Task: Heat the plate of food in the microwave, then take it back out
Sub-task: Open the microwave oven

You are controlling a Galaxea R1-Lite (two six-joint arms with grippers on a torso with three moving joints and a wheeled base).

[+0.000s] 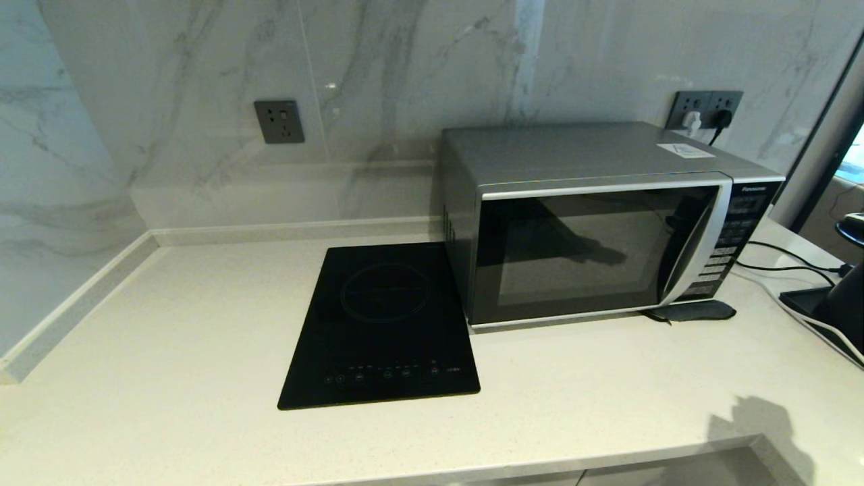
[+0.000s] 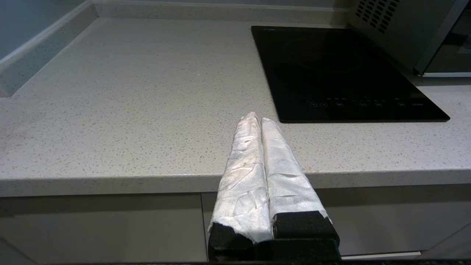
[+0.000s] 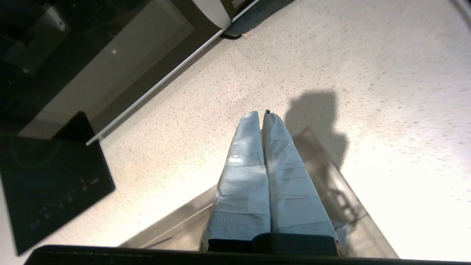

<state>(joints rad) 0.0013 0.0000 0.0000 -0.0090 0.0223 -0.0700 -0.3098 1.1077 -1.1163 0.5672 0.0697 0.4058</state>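
While both tools [image 2: 260, 119] [image 3: 262, 114] hang pressed together and empty, the speckled counter [image 1: 169, 351] meets marble walls [image 1: 169, 61].

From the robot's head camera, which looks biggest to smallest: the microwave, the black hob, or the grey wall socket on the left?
1. microwave, biggest
2. black hob, flat on the counter
3. wall socket, by far the smallest, though it sits farther back
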